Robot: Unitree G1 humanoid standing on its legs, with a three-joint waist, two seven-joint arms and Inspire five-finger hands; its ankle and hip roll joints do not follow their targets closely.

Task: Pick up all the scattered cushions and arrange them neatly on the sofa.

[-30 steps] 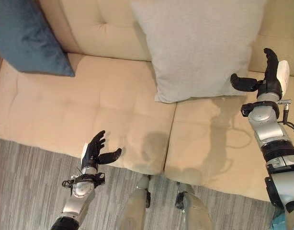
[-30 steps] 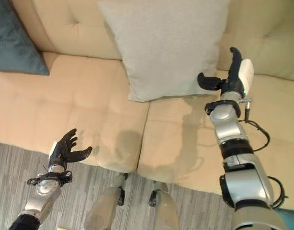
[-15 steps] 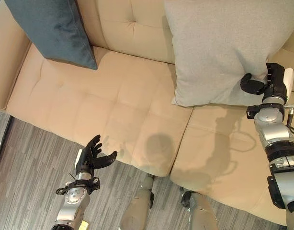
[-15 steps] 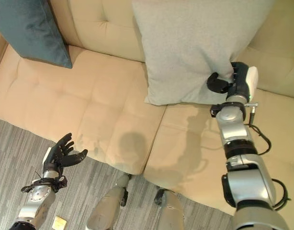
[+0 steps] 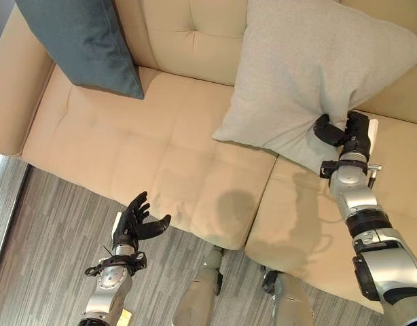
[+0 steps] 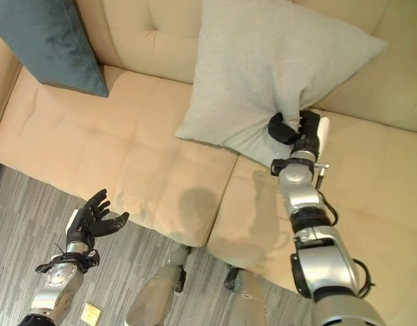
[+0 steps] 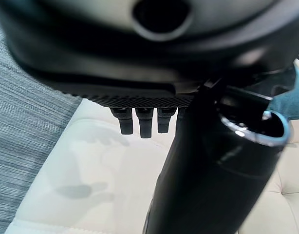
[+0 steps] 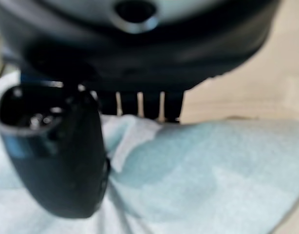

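your right hand (image 5: 348,133) pinches the grey cushion's (image 5: 310,75) lower corner on the sofa (image 5: 147,142); your left hand (image 5: 136,221) hangs with fingers spread, holding nothing

Sofa (image 5: 161,146): backrest to the rear, two seat sections side by side, floor (image 5: 45,238) before its front edge. Blue cushion (image 5: 79,41) at the left end, propped against the backrest beside the armrest; grey cushion (image 5: 310,75) right of centre, tilted, leaning on the backrest across the seam between the seat sections, well apart from the blue one. Right hand (image 5: 346,132) at the grey cushion's lower edge, fingers (image 8: 140,105) and thumb closed on its fabric; left hand (image 5: 135,223) over the floor just before the left seat's front edge, fingers spread, touching nothing.
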